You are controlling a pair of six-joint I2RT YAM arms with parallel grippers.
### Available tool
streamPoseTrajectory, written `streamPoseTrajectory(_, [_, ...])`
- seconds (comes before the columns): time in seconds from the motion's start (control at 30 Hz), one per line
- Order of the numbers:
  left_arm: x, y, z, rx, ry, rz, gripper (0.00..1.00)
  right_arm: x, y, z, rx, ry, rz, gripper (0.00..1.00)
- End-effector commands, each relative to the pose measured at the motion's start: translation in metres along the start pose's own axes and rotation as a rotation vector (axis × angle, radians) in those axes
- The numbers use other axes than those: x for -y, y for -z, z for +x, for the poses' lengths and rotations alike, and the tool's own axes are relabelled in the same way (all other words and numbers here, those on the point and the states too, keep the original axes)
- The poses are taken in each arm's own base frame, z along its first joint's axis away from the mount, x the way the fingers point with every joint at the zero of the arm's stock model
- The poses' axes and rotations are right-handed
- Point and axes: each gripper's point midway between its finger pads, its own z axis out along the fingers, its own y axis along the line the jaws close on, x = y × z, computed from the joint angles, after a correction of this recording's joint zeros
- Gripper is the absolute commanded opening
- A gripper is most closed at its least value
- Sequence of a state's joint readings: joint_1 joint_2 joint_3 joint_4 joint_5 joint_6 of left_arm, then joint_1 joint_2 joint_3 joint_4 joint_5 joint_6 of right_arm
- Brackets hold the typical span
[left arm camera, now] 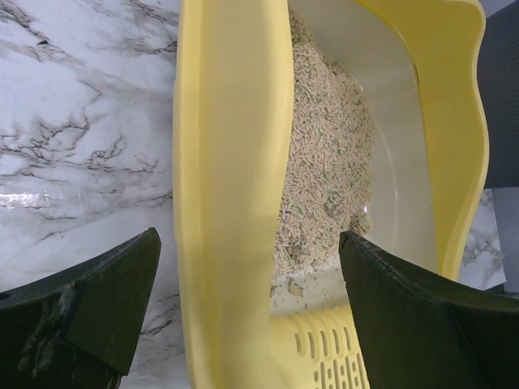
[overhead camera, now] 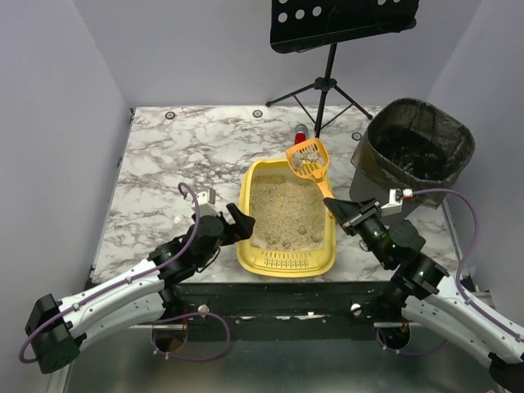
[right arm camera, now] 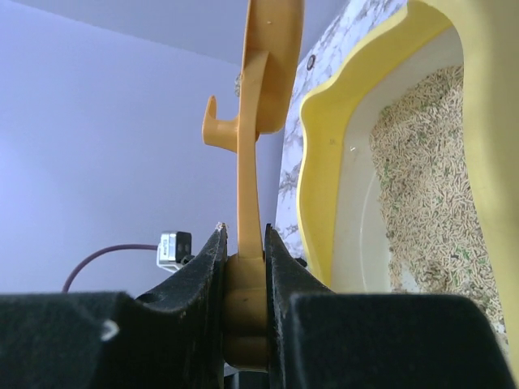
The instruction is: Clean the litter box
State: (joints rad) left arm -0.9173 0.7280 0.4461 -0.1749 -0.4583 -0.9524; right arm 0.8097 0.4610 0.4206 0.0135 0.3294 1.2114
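The yellow litter box (overhead camera: 288, 261) lies mid-table with beige litter (overhead camera: 285, 214) inside and its ridged lip toward me. My left gripper (overhead camera: 238, 223) is open and straddles the box's left wall (left arm camera: 231, 203), one finger (left arm camera: 97, 312) outside over the marble, the other (left arm camera: 422, 316) inside over the litter (left arm camera: 324, 162); neither touches the wall. My right gripper (overhead camera: 341, 211) is shut on the handle of the orange slotted scoop (overhead camera: 308, 158), whose head hangs over the box's far right corner with a few greyish clumps in it. In the right wrist view the handle (right arm camera: 250, 186) rises from between the jaws (right arm camera: 245, 267), beside the box rim (right arm camera: 324, 162).
A black mesh bin (overhead camera: 419, 150) with a dark liner stands at the table's right rear edge. A black music stand (overhead camera: 329, 78) is on the rear of the table. A small red object (overhead camera: 301, 131) lies just behind the scoop. Marble tabletop (overhead camera: 180, 155) stretches to the left.
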Motion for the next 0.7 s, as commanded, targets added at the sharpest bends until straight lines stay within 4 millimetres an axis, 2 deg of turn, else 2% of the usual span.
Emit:
streamPoseTrajectory(0.0, [0.013, -0.005, 0.011, -0.05, 0.0, 0.063, 0.99, -0.023, 0.0, -0.029, 0.116, -0.018, -0.015, 0.01])
streamPoseTrajectory(0.13, [0.016, -0.006, 0.013, -0.067, -0.011, 0.068, 0.99, -0.044, 0.0, -0.046, 0.171, -0.009, -0.032, 0.01])
streamPoseTrajectory(0.17, [0.016, -0.006, 0.013, -0.067, -0.012, 0.068, 0.99, -0.055, 0.001, -0.055, 0.199, -0.01, -0.044, 0.01])
streamPoseTrajectory(0.27, [0.016, -0.006, 0.014, -0.072, -0.015, 0.07, 0.99, -0.062, 0.003, -0.069, 0.25, 0.012, -0.023, 0.01])
streamPoseTrajectory(0.3, [0.017, -0.006, 0.014, -0.071, -0.013, 0.071, 0.99, -0.067, 0.003, -0.081, 0.301, 0.015, -0.007, 0.01])
streamPoseTrajectory(0.47, [0.014, -0.005, 0.015, -0.072, -0.016, 0.067, 0.99, -0.072, 0.009, -0.12, 0.475, 0.045, 0.067, 0.01])
streamPoseTrajectory(0.67, [0.012, -0.005, 0.013, -0.065, -0.017, 0.057, 0.99, -0.076, 0.03, -0.164, 0.665, 0.121, 0.188, 0.01])
